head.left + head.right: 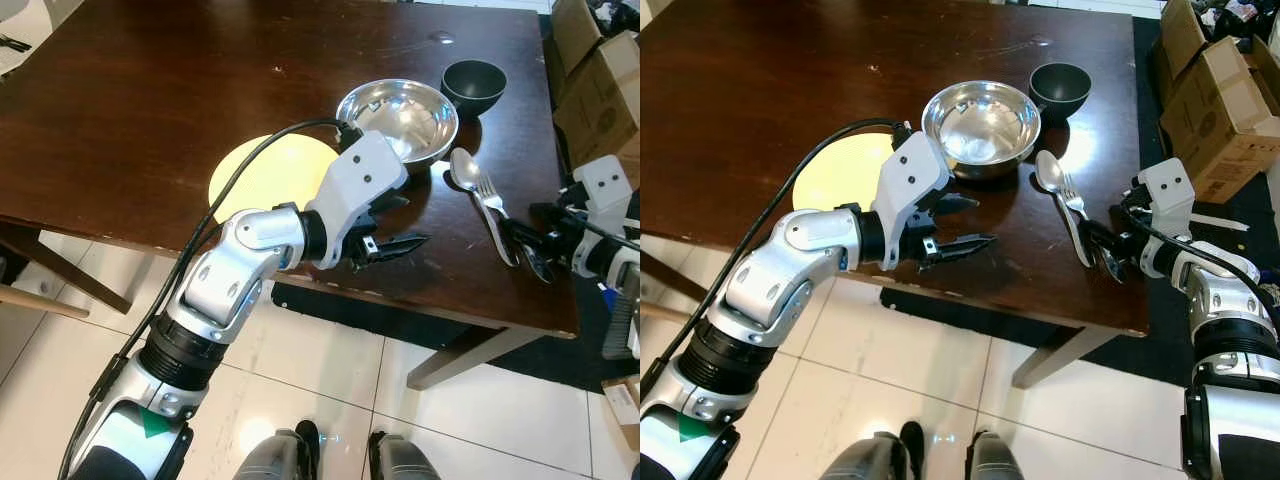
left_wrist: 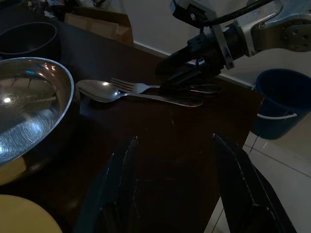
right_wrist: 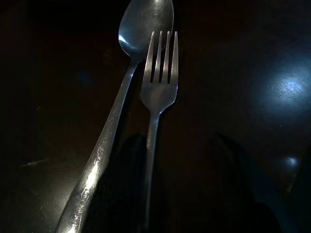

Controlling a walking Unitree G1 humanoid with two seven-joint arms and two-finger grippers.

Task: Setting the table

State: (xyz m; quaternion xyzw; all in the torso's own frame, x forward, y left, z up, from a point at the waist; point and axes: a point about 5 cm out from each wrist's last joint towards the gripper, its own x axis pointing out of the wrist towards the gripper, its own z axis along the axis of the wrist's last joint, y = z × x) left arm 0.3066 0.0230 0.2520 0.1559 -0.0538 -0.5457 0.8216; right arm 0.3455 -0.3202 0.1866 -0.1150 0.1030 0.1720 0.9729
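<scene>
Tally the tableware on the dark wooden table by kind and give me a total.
Bowls: 2, shiny steel bowl, small dark bowl
Plates: 1, round yellow plate
Spoons: 1, silver spoon
Forks: 1, silver fork
Total: 5

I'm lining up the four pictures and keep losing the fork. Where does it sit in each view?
Left eye view: fork on the table's right part, beside the spoon.
Right eye view: fork, right of the steel bowl.
Left wrist view: fork, beyond the spoon.
Right wrist view: fork, centre, tines away.
Shared landmark: the spoon alongside it.
</scene>
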